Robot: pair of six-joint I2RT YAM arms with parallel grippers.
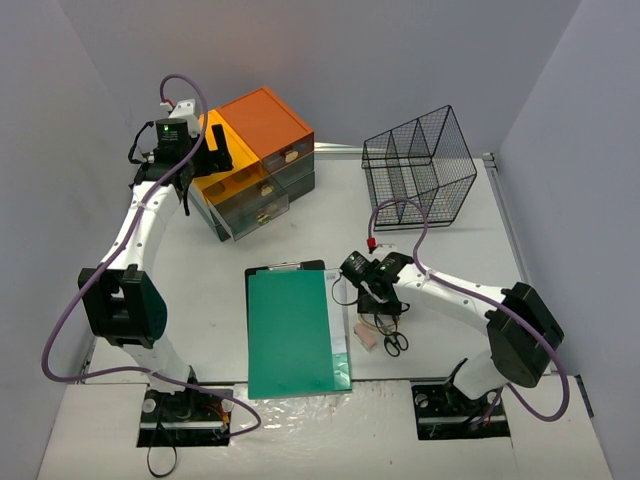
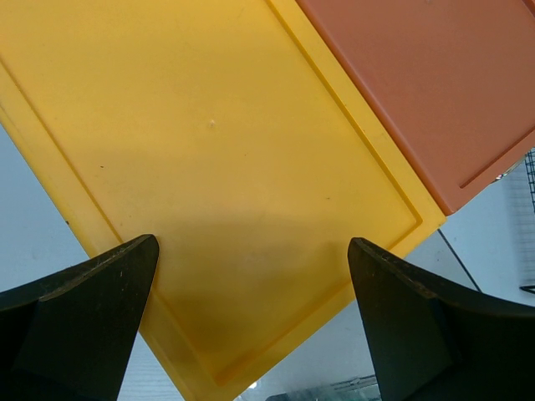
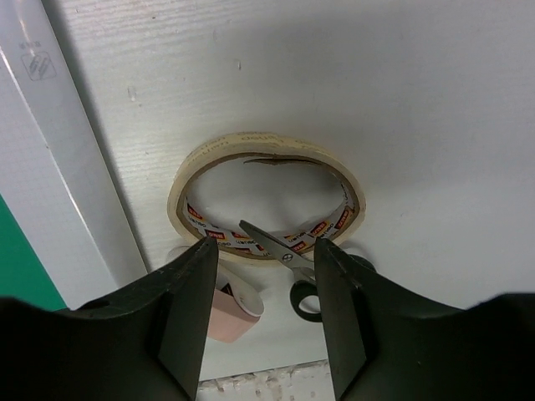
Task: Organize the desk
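right pincer (image 3: 266, 280) spread over tape roll (image 3: 251, 144), scissors (image 3: 282, 251) seemingly inside, desk (image 3: 393, 92) edge near

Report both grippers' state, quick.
Left gripper: open, holding nothing, above the yellow drawer-unit top.
Right gripper: open, holding nothing, above the tape roll and scissors.

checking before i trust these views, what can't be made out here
Black-handled metal scissors: right wrist view, handles partly behind the fingers of the right gripper.
Small pink block: same view, partly behind one finger; its identity is unclear.
Orange and yellow plastic drawer unit: top view, contents too small to see.
Black clipboard: top view, mostly covered by the flat green folder.
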